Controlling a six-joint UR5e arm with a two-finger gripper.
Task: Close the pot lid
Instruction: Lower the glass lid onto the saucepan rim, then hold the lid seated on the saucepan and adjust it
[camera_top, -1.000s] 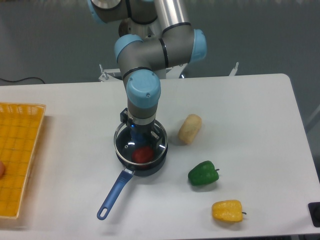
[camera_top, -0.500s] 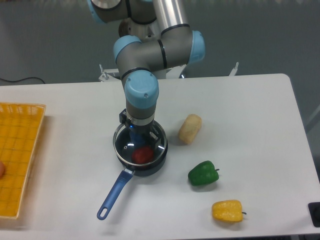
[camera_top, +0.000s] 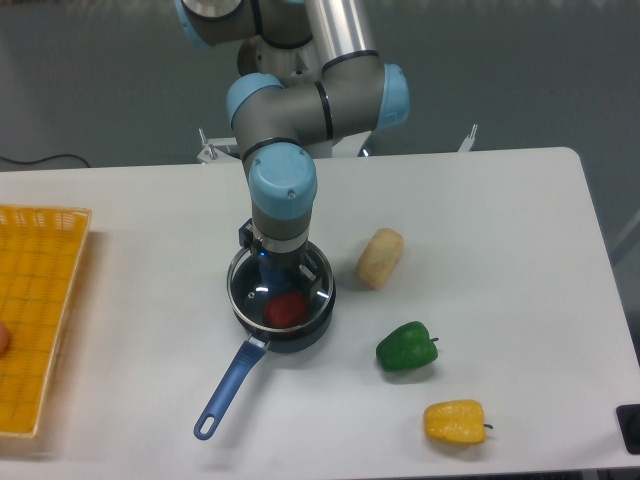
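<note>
The dark pot (camera_top: 303, 335) stands mid-table, its blue handle (camera_top: 228, 388) pointing to the front left. A red thing (camera_top: 287, 308) lies inside it. The clear glass lid (camera_top: 312, 286) with its metal rim lies level over the pot's mouth, set slightly to the left; I cannot tell whether it rests on the rim. My gripper (camera_top: 272, 274) points straight down over the lid's centre and looks shut on the blue knob. The wrist hides most of the fingers.
A tan oval food item (camera_top: 380, 257) lies right of the pot. A green pepper (camera_top: 407, 347) and a yellow pepper (camera_top: 455, 421) lie front right. A yellow basket (camera_top: 35, 320) stands at the left edge.
The gripper and lid have sunk very slightly over the pot during the last second; hardly any motion in the last half second.
</note>
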